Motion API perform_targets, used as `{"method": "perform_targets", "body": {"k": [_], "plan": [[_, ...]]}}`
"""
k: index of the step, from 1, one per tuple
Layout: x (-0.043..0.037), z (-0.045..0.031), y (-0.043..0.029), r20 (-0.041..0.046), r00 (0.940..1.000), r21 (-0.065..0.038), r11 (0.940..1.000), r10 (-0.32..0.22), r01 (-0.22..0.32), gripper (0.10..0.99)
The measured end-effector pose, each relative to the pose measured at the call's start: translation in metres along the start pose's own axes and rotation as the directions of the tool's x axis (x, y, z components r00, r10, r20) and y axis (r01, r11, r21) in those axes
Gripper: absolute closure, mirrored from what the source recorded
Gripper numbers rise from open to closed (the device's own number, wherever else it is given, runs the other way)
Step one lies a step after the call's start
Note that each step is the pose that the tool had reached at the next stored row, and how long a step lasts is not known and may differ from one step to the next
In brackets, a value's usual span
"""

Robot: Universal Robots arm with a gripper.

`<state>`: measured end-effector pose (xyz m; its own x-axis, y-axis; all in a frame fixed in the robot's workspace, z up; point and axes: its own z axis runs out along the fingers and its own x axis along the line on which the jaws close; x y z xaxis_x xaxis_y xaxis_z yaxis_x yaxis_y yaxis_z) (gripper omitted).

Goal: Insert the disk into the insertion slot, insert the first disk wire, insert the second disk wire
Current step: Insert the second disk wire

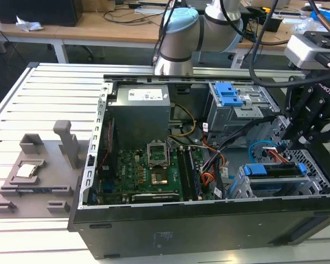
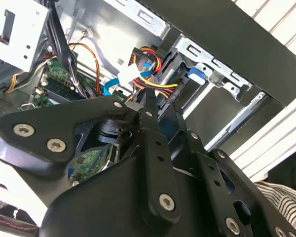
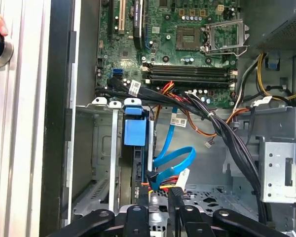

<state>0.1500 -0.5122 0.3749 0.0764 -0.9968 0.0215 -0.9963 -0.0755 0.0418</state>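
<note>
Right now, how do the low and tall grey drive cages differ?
The low grey perforated metal cage holds the blue-framed disk; the taller grey metal cage bears a blue ribbed latch. Low cage sits nearer the exterior camera than the taller cage. Both sheet metal.

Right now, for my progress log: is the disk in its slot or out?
In: the disk lies seated within the insertion slot.

Bright, even light — mild glare.

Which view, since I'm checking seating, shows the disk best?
The exterior view: the disk spans the insertion slot, blue carrier at both ends. The first wrist view shows it end-on; the second wrist view, a blue corner.
</note>
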Motion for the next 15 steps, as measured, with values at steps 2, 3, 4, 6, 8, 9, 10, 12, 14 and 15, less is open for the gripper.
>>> {"method": "perform_targets", "body": {"k": [2, 3, 4, 6, 8, 9, 10, 12, 14, 15], "plan": [[-0.0002, 0.0002, 0.0032, -0.0018, 0.9996, 0.001, 0.9996, -0.029, 0.029, 0.784], [-0.0003, 0.0003, 0.0048, -0.0027, 0.999, 0.001, 0.999, -0.045, 0.045, 0.784], [-0.0004, 0.0004, 0.0054, -0.0033, 0.9986, 0.001, 0.9986, -0.053, 0.053, 0.784], [-0.0006, 0.0005, 0.0078, -0.0164, 0.9962, 0.0, 0.9963, -0.086, 0.086, 0.784], [-0.0007, 0.0007, 0.009, -0.0258, 0.9948, -0.001, 0.9952, -0.098, 0.098, 0.784], [-0.0007, 0.0011, 0.01, -0.0283, 0.994, -0.002, 0.9944, -0.106, 0.106, 0.784], [-0.0008, 0.0017, 0.0109, -0.0291, 0.9932, -0.002, 0.9936, -0.113, 0.113, 0.784], [-0.001, 0.0029, 0.013, -0.0303, 0.9915, -0.002, 0.9919, -0.127, 0.127, 0.784], [-0.0013, 0.0043, 0.0153, -0.0357, 0.9873, -0.002, 0.988, -0.155, 0.155, 0.784], [-0.0013, 0.0046, 0.0157, -0.0381, 0.9857, -0.002, 0.9865, -0.164, 0.164, 0.784]]}}
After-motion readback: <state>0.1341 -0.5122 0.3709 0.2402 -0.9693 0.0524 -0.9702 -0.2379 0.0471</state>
